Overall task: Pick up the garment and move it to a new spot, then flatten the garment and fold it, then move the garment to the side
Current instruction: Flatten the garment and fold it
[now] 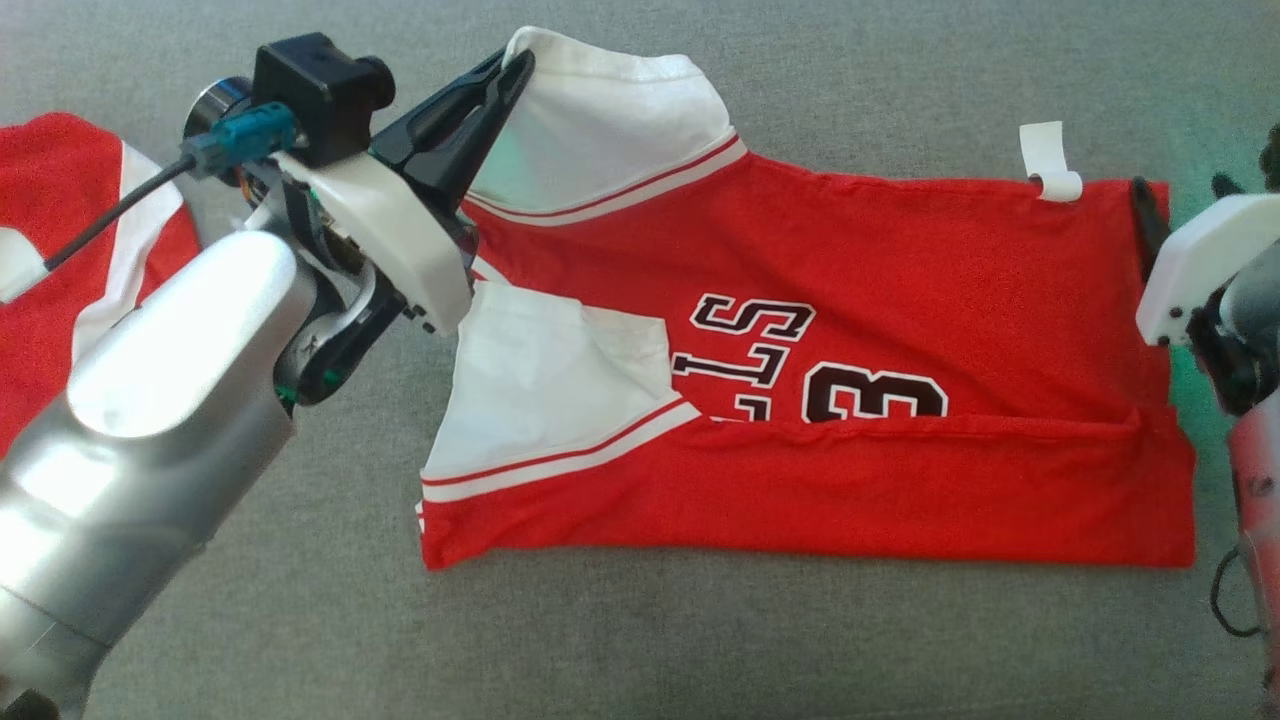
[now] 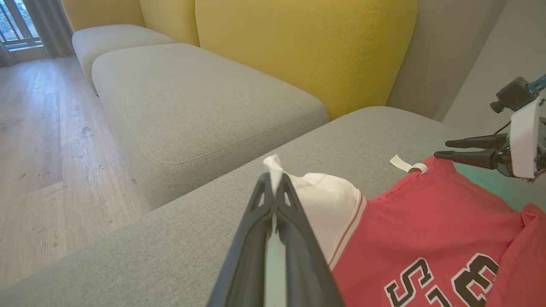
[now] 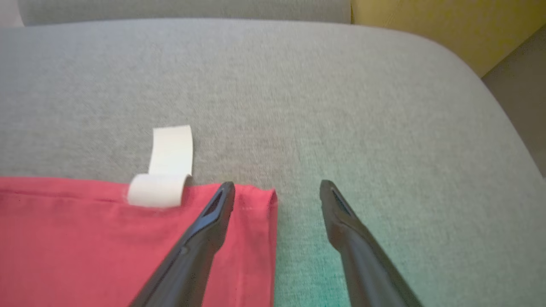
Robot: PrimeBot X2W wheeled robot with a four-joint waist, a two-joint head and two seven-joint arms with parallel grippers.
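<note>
A red jersey, the garment, lies partly folded on a grey sofa cushion, its black-and-white print facing up and its lower edge turned over. My left gripper is shut on the tip of the far white sleeve, pinching it just above the cushion; in the left wrist view the cloth pokes out between the closed fingertips. At the garment's far right corner my right gripper stands open, one finger over the red cloth and the other over bare cushion. A white tag sticks out beside it.
A second red and white garment lies at the left edge. Yellow back cushions stand behind the seat, with another grey seat cushion and wooden floor beyond. The cushion's rounded edge falls away to the right of my right gripper.
</note>
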